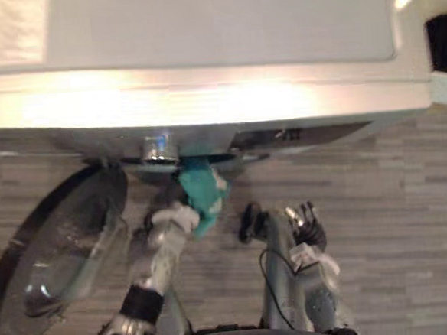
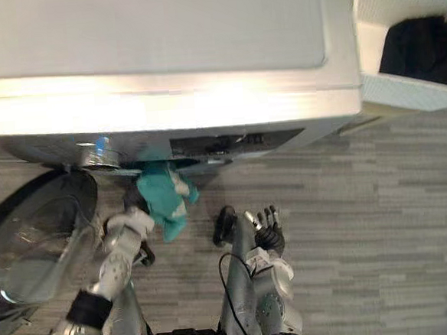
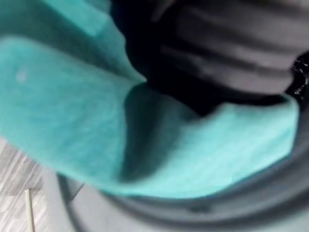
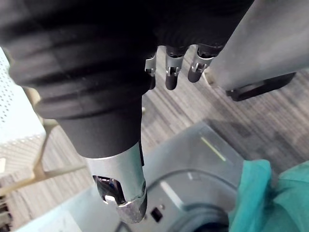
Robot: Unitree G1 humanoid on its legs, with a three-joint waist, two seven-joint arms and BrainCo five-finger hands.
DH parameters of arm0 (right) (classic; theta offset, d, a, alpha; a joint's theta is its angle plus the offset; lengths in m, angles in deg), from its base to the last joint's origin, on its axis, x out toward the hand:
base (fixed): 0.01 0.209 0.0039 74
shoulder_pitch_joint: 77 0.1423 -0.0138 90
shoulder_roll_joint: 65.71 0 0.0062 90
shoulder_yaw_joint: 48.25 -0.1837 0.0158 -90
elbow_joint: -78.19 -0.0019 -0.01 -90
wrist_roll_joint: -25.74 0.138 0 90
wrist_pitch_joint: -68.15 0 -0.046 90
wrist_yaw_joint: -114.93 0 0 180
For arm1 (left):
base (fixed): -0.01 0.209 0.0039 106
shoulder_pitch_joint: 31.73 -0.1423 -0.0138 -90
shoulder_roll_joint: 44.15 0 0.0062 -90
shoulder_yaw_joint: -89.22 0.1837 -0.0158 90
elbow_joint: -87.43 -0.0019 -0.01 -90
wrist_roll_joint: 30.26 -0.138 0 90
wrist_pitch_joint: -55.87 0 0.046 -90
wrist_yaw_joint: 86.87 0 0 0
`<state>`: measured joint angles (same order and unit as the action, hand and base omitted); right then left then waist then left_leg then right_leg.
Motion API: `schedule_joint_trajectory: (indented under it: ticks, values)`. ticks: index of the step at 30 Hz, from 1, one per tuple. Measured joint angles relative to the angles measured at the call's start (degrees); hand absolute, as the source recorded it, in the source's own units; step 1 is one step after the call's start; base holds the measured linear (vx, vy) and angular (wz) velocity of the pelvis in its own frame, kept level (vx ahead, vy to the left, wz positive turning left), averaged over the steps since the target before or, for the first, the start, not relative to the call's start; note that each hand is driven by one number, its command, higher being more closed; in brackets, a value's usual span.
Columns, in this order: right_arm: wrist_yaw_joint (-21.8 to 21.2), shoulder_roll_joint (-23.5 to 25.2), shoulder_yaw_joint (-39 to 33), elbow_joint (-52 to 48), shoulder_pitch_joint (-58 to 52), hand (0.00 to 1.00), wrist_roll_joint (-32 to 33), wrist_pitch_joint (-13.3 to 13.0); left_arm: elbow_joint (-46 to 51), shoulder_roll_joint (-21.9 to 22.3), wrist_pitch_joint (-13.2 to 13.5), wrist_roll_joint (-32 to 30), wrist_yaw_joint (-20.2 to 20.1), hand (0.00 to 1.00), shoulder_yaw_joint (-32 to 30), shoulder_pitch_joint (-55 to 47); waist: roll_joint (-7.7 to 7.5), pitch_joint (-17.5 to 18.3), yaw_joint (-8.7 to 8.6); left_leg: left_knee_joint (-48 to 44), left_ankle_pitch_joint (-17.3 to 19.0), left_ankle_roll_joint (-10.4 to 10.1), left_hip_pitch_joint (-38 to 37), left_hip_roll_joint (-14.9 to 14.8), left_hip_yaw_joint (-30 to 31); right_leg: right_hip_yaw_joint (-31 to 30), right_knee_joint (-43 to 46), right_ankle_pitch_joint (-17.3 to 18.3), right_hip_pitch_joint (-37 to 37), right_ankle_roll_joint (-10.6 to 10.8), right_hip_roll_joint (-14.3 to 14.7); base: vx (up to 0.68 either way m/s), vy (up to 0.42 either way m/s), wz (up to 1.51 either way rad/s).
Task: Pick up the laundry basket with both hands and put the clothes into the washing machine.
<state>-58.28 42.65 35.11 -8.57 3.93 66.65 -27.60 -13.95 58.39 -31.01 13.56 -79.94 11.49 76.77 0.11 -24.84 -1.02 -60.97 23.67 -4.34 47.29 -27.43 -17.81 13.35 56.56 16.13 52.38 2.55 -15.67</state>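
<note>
Left eye view looks straight down on the white washing machine (image 1: 199,31), a smooth boxy top with its round glass door (image 1: 53,248) swung open to the robot's left. A teal garment (image 2: 160,199), soft and fleecy-looking, hangs at the machine's mouth. Its long axis runs from the opening down toward the floor (image 2: 381,225), with the loose end pointing at the robot. Up close it's draped over the grey rubber seal (image 3: 159,212) of the opening.

The left hand (image 3: 231,48) is right up against the cloth, but its fingers are buried in it, so I can't tell if they're gripping. The right hand (image 2: 268,232) hangs well apart, fingers relaxed and holding nothing.

Off to the machine's right sits the white perforated laundry basket (image 2: 410,97) with dark clothes (image 2: 421,46) in it. The floor is grey wood-look planks.
</note>
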Motion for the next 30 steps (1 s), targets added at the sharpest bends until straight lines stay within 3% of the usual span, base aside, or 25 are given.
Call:
schedule_joint_trajectory:
  ticks: [5, 9, 14, 15, 21, 23, 24, 27, 28, 29, 30]
  values:
    - [-0.04, 0.64, -0.3, -2.75, 0.19, 0.0, 2.4, -1.97, -10.08, -11.18, 2.52, 5.17, 3.37, 1.0, -7.96, 23.76, -1.08, -1.68, -1.97, -5.7, 0.92, -0.25, 10.86, -4.58, 0.94, -0.98, 2.09, -1.54, 10.98, -1.53, 3.5, -0.06, -0.05, -0.44]
    - [-0.05, 1.12, -0.33, -4.56, 0.2, 0.0, 4.09, -3.1, -19.09, -17.87, 2.61, 8.61, 4.13, 1.0, -9.4, 38.94, -1.48, -1.95, -2.88, -7.95, 1.17, -0.02, 16.35, -6.87, 0.98, -1.38, 2.52, -2.87, 16.62, -1.91, 5.16, 0.0, -0.023, -0.34]
    - [-0.12, 1.15, -0.55, -4.5, 0.09, 0.0, 6.24, -4.65, -25.44, -22.54, 3.1, 15.97, 3.77, 1.0, -9.24, 53.13, -1.73, -2.07, -4.16, -9.06, 1.42, -0.05, 20.2, -8.44, 0.81, -1.56, 2.52, -3.54, 20.77, -2.18, 6.56, 0.01, -0.018, -0.21]
    - [-0.09, 1.16, -1.26, -4.49, 0.01, 0.0, 6.57, -4.8, -25.76, -23.27, 2.94, 16.89, 4.31, 1.0, -7.44, 55.25, -1.97, -2.14, -3.52, -9.15, 1.41, -0.05, 21.08, -8.56, 0.73, -1.59, 2.6, -3.98, 21.81, -2.42, 6.68, -0.02, -0.035, -0.11]
    - [-0.67, 1.11, -2.84, -3.36, -1.25, 0.0, 8.99, -5.28, -25.53, -28.5, 4.25, 16.72, 5.41, 1.0, -0.92, 63.26, -4.0, -2.64, -3.55, -11.31, 1.48, 0.36, 24.28, -9.33, 0.64, -2.5, 2.98, -5.52, 25.21, -2.94, 7.17, -0.07, -0.014, -0.1]
    - [-0.79, 1.05, -3.36, -2.04, -2.16, 0.0, 9.15, -5.27, -25.52, -30.11, 4.78, 12.39, 6.7, 1.0, 1.05, 64.1, -4.88, -2.49, -4.26, -12.23, 1.72, 0.88, 24.77, -9.36, 0.73, -3.06, 3.25, -5.93, 25.79, -2.94, 7.24, -0.11, 0.003, -0.07]
    - [-0.84, 0.88, -3.39, -2.26, -4.42, 0.0, 9.33, -5.34, -25.32, -31.5, 4.46, -0.39, 12.24, 1.0, 4.99, 65.18, -5.18, -2.34, -4.48, -12.64, 1.91, 1.18, 25.62, -9.35, 0.68, -3.29, 3.06, -6.13, 26.58, -3.23, 7.22, -0.09, 0.006, -0.06]
    - [-1.23, 0.81, -3.34, -2.41, -6.58, 0.0, 9.38, -6.36, -22.69, -33.21, 1.16, -19.3, 22.11, 1.0, 10.09, 65.09, -5.53, -2.09, -4.67, -13.06, 2.15, 1.52, 26.21, -9.35, 0.75, -3.29, 2.99, -6.39, 27.02, -3.07, 7.13, -0.07, 0.004, -0.06]
    - [-1.81, 0.45, -2.73, -2.44, -7.45, 0.0, 9.58, -7.94, -21.33, -35.29, -3.45, -39.13, 28.81, 1.0, 13.37, 64.88, -6.08, -1.19, -5.04, -13.16, 2.11, 1.56, 27.09, -9.37, 0.92, -3.26, 2.78, -6.82, 27.72, -3.09, 7.08, -0.05, 0.013, -0.08]
    - [-2.52, 0.44, -2.72, -2.74, -7.73, 0.0, 10.28, -9.36, -20.23, -36.67, -6.11, -50.27, 32.36, 1.0, 15.58, 64.99, -6.1, -0.87, -5.44, -13.34, 1.91, 1.66, 28.25, -9.42, 1.86, -2.82, 2.49, -7.26, 27.89, -3.14, 7.15, -0.05, 0.014, -0.08]
    - [-2.61, 0.44, -2.73, -2.95, -7.75, 0.0, 10.55, -9.97, -19.56, -37.25, -7.08, -53.8, 33.13, 1.0, 16.32, 65.03, -6.04, -0.82, -5.5, -13.45, 1.8, 1.7, 28.66, -9.47, 2.13, -2.56, 2.43, -7.55, 28.03, -2.96, 7.16, -0.05, 0.008, -0.05]
